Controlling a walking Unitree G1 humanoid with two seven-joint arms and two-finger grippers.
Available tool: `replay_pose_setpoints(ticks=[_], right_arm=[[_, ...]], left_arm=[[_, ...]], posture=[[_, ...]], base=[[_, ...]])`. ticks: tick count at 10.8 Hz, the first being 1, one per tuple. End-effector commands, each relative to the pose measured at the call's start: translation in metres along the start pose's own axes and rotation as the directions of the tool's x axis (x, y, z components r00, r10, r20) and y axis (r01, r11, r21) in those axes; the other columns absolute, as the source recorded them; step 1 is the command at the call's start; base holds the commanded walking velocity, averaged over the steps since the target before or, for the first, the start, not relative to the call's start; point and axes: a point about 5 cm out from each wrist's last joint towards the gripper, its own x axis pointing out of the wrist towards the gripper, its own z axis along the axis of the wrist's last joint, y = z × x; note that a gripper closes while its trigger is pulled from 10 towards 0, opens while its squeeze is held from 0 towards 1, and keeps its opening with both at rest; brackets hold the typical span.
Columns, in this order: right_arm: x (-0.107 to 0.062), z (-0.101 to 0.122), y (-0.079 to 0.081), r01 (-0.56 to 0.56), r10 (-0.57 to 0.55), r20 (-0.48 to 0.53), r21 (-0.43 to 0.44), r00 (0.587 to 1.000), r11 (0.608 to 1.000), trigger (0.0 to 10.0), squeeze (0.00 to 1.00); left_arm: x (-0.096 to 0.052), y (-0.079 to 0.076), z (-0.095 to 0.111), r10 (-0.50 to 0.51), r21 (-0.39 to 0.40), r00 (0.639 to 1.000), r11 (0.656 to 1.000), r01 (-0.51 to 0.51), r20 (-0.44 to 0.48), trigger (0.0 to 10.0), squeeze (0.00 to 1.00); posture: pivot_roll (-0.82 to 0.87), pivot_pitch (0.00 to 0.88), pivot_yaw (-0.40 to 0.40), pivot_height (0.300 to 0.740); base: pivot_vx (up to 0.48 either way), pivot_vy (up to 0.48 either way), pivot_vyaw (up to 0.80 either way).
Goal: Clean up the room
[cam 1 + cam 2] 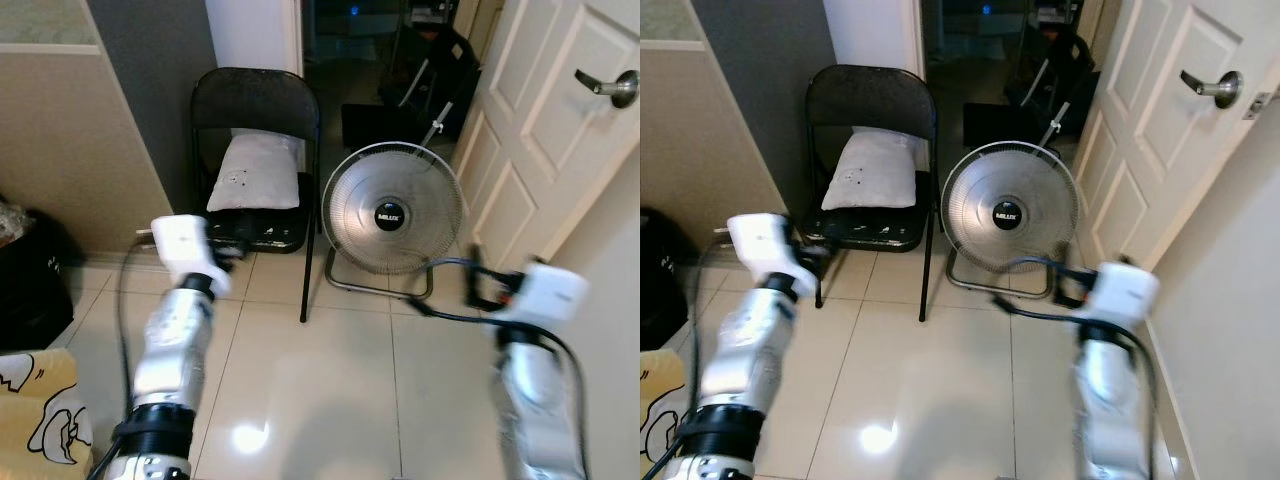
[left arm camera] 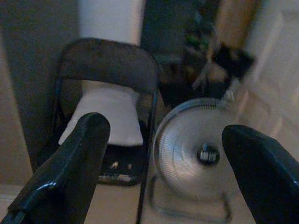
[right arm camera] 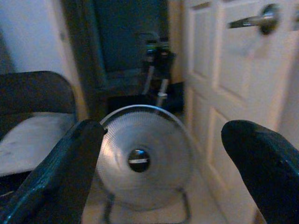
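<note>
A black folding chair (image 1: 255,100) stands against the wall with a pale grey pillow (image 1: 255,175) on its seat. Right of it, on the tiled floor, stands a round silver fan (image 1: 392,210). My left gripper (image 2: 163,128) is raised in front of the chair, short of its seat, open with nothing between its fingers (image 2: 79,154). My right gripper (image 3: 162,128) is held up facing the fan, also open and holding nothing. Both arms reach forward at about the same height, the left gripper (image 1: 226,262) and the right gripper (image 1: 480,286) well apart.
A white panelled door (image 1: 545,130) with a lever handle (image 1: 610,86) stands ajar on the right. A dark doorway with black gear lies behind the fan. A black bag (image 1: 30,280) and a yellow printed cushion (image 1: 40,415) sit at the left.
</note>
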Motion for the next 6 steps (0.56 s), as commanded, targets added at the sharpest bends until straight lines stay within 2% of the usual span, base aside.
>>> replay_pose_setpoints(ticks=[1,2,4,6], right_arm=[[0.001,-0.006,0.004,-0.028,0.028,-0.038,-0.001,0.999,1.000,10.0,0.00],[0.002,-0.006,0.010,-0.062,0.062,-0.042,-0.017,0.997,0.998,10.0,0.00],[0.003,-0.008,0.012,-0.067,0.066,-0.054,-0.009,0.996,0.998,10.0,0.00],[-0.003,-0.015,0.005,-0.042,0.042,-0.094,-0.002,0.995,0.999,10.0,0.00]], left_arm=[[0.004,-0.007,0.001,-0.051,0.102,0.999,0.994,0.051,-0.002,10.0,0.00],[0.007,-0.012,0.000,-0.100,0.089,0.995,0.991,0.101,-0.021,10.0,0.00],[0.015,-0.019,0.004,-0.122,0.082,0.992,0.989,0.123,-0.023,10.0,0.00],[0.015,-0.023,0.001,-0.127,-0.008,0.991,0.992,0.127,-0.029,10.0,0.00]], posture=[[-0.15,0.000,0.034,0.740],[-0.15,0.000,0.037,0.740],[-0.16,0.000,0.043,0.740],[-0.18,0.000,0.046,0.740]], base=[[0.000,0.000,0.00],[0.000,0.000,0.00],[0.000,0.480,0.00],[0.000,0.480,0.00]])
